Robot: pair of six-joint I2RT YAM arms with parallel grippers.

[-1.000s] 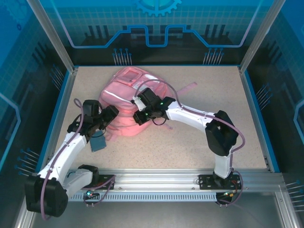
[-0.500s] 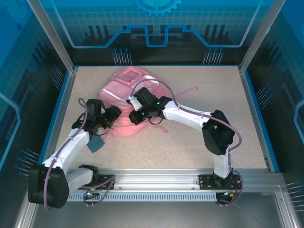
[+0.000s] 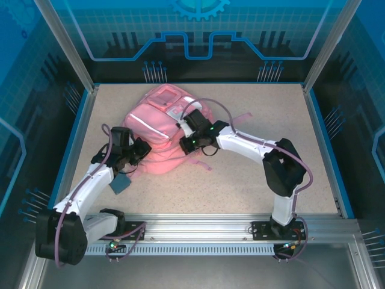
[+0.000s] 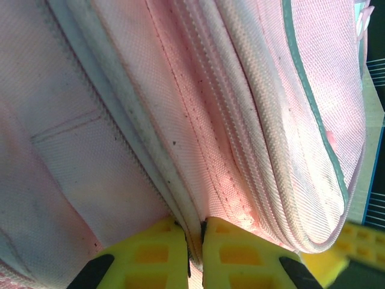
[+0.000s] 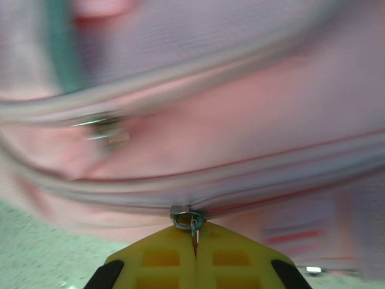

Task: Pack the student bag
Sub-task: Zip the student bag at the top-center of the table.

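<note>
Here the student bag (image 3: 155,129) lies on the table (image 3: 252,186), left of centre in the top view; the left gripper (image 4: 194,241) pinches its fabric, and the right gripper (image 5: 194,244) clamps a zipper pull (image 5: 183,217).

From the overhead camera I get an even, bright picture. Soft light falls from above on the table (image 3: 240,186), and the arms cast only short, faint shadows. The corners of the enclosure go dim and blue. The left wrist view is sharp enough to show the weave of the student bag (image 3: 153,126), with a washed-out patch on the right. The right wrist view is smeared. Only the zip pull (image 5: 183,218) at the right gripper (image 5: 194,233) reads fairly crisp.
</note>
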